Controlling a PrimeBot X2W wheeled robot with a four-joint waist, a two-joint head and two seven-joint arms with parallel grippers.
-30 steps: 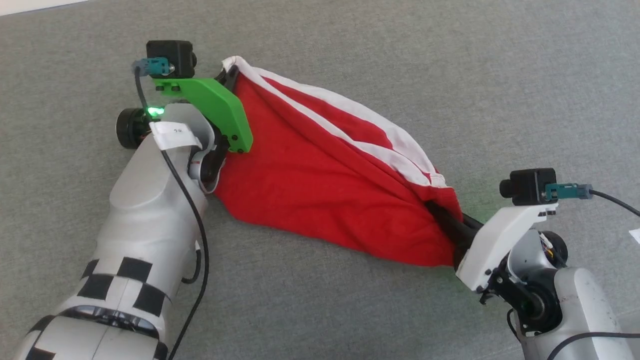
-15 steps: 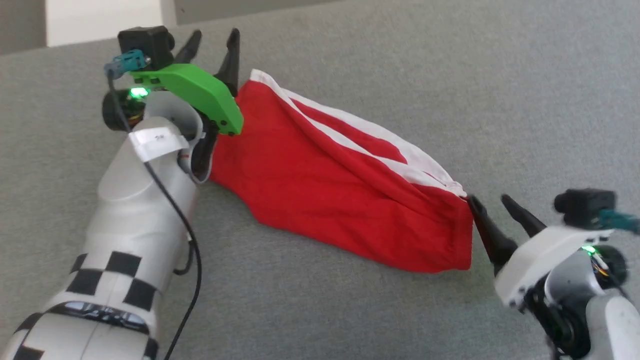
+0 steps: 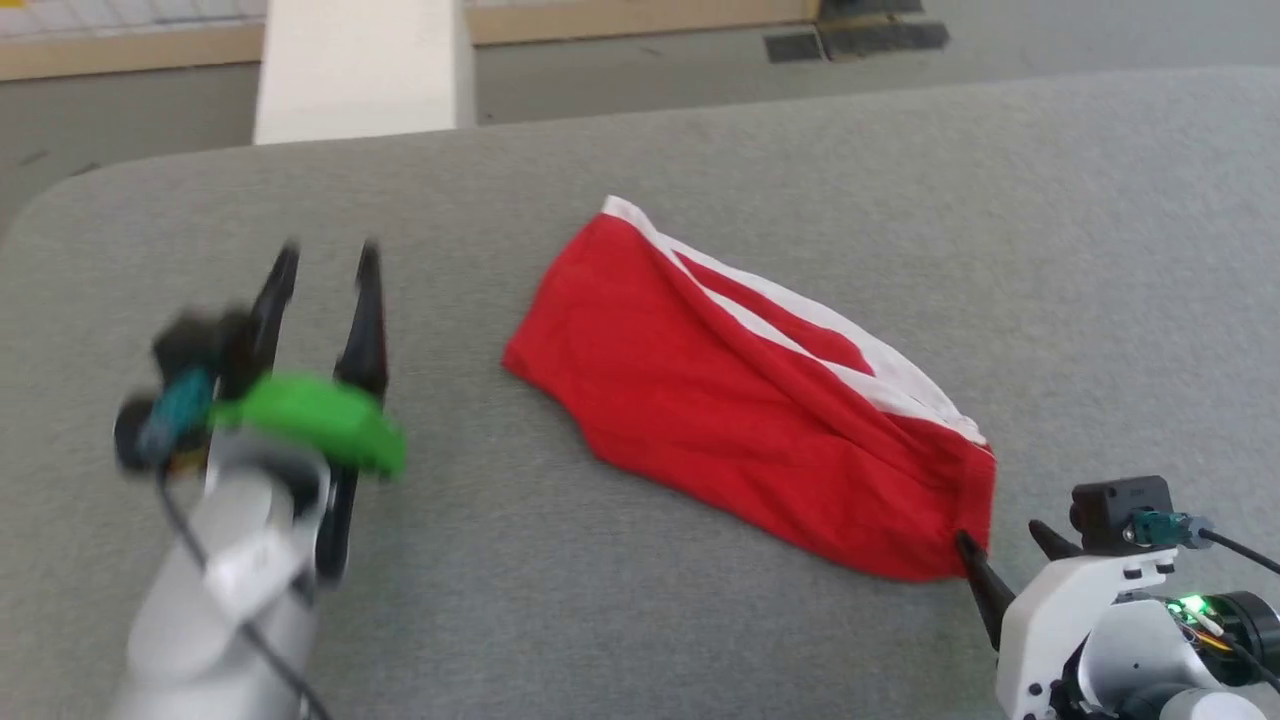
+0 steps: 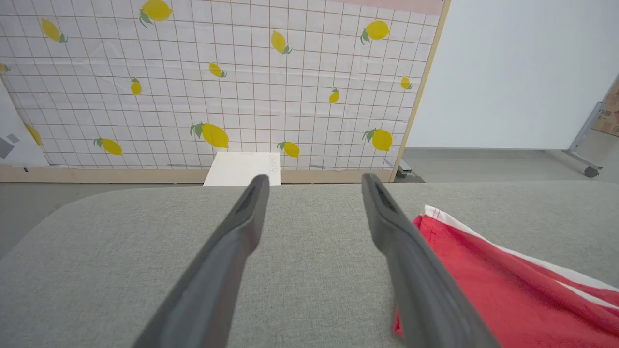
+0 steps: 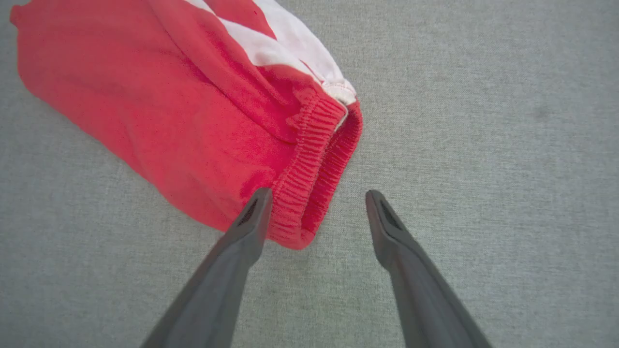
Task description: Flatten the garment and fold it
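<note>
The red garment (image 3: 740, 400) lies loose and folded on the grey surface, its white stripes along the far edge. Its ribbed waistband (image 5: 314, 169) faces my right gripper. My left gripper (image 3: 325, 258) stands open well to the garment's left, nothing between its fingers; in the left wrist view the garment (image 4: 483, 285) lies just right of the left gripper (image 4: 314, 181). My right gripper (image 3: 1005, 538) is open at the garment's near right end; in the right wrist view the right gripper (image 5: 314, 195) hovers over the waistband, apart from it.
The grey padded surface (image 3: 700, 640) ends at a rounded far left corner (image 3: 60, 190). Beyond it stand a white block (image 3: 360, 70) and a lemon-patterned screen (image 4: 217, 82). Bare surface lies all around the garment.
Both grippers have let go of the garment, opened and drawn back; the left one has moved far to the left. The garment now lies flat. The head camera has tilted up.
</note>
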